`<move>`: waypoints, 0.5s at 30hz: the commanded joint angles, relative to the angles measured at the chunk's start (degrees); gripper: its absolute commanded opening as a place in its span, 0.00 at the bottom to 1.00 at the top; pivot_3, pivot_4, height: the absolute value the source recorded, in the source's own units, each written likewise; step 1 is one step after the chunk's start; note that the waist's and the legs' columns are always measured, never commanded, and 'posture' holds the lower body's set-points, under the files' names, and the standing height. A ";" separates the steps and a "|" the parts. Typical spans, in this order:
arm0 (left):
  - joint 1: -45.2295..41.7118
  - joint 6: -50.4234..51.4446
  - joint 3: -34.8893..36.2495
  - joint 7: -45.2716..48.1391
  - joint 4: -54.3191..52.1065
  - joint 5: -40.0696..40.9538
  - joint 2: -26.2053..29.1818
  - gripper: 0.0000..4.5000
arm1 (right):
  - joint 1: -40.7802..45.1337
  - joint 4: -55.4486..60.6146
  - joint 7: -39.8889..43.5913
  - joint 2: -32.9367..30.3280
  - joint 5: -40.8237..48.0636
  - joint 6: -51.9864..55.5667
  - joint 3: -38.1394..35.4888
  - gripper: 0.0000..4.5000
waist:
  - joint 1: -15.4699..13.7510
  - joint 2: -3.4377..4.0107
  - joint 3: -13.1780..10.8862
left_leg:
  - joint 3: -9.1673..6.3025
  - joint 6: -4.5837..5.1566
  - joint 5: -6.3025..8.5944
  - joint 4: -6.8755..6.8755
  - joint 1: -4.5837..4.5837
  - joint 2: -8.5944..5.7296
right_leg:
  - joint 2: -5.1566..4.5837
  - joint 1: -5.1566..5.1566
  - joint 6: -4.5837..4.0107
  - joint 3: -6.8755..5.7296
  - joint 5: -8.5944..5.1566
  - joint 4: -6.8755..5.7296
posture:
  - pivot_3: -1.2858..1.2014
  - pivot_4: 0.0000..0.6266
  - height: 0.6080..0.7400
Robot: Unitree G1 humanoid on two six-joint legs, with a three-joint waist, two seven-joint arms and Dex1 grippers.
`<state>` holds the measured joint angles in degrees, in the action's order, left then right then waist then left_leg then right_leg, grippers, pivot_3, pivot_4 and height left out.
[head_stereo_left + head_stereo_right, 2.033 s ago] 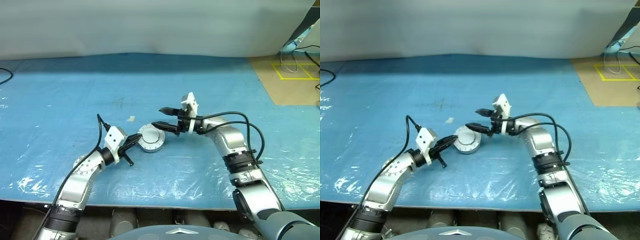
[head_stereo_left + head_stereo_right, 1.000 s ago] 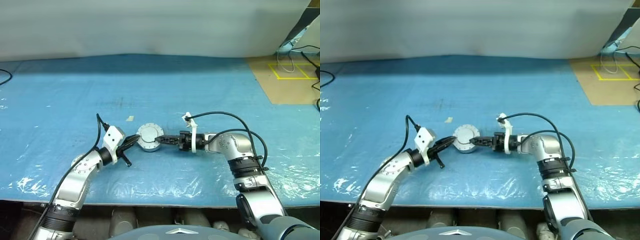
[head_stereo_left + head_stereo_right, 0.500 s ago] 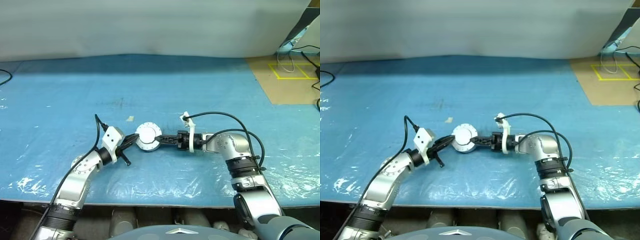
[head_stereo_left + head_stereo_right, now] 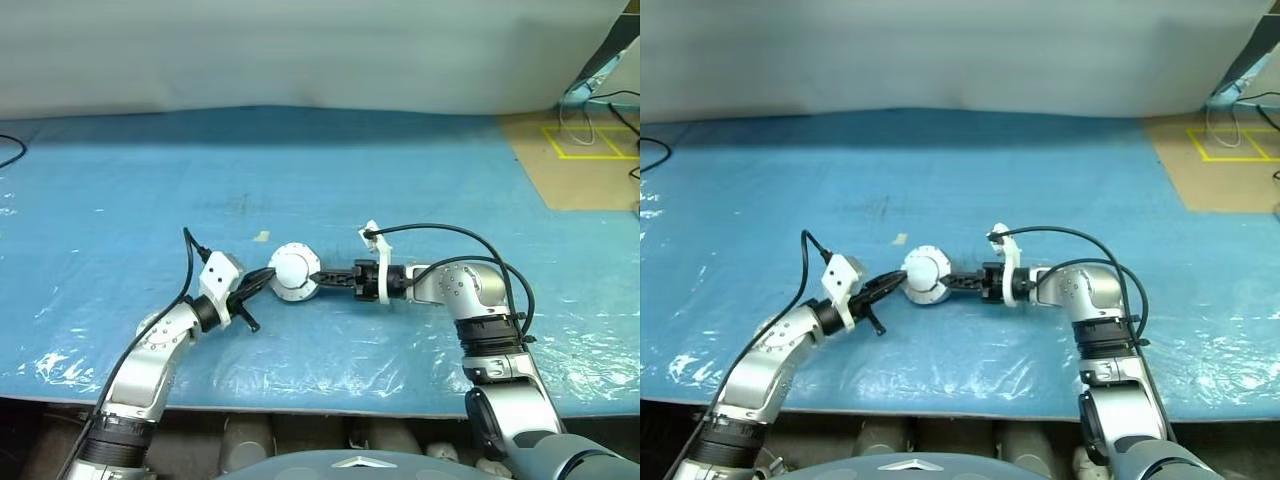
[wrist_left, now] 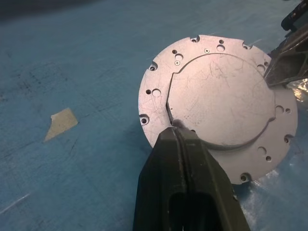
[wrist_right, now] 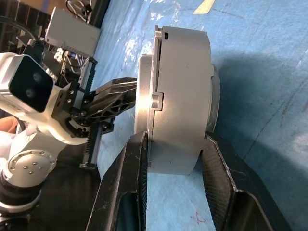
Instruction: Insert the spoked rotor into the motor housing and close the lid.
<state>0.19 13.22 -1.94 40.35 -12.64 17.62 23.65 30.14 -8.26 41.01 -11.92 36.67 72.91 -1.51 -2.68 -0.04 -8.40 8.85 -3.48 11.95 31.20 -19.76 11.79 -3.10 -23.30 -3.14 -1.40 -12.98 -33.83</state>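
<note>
A bench point(image 4: 420, 170) covered with blue plastic sheeting is seen below a pale backdrop. The left gripper point(image 5: 179, 135) has its fingers pressed together, the tips touching the flat silver face of the motor housing point(image 4: 293, 272). The right gripper point(image 6: 173, 159) has its fingers clamped on the housing's thick rim, one on each side. The housing is held between the two grippers, tilted over the middle of the bench. A small scrap of tape point(image 4: 260, 237) lies near it on the sheeting.
</note>
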 commanded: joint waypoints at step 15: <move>0.63 19.83 8.52 -4.85 -17.31 18.67 3.47 0.00 | 7.31 -13.13 -0.58 5.90 6.39 -0.79 -11.95 0.27 | 0.18 0.05 -0.05 | 0.00 -0.05 -0.03 0.04 0.01 -0.03 | 0.01 -0.03 -0.02 0.00 0.01 -0.06 | 0.52 0.24 1.00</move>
<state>1.11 32.53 5.06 36.66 -27.55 34.79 27.39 34.74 -22.20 39.16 -6.76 38.61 72.68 -10.25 -2.50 0.00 -8.45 8.86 -3.53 11.92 31.25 -19.75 11.77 -3.09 -23.34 -3.15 -1.41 -12.97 -33.90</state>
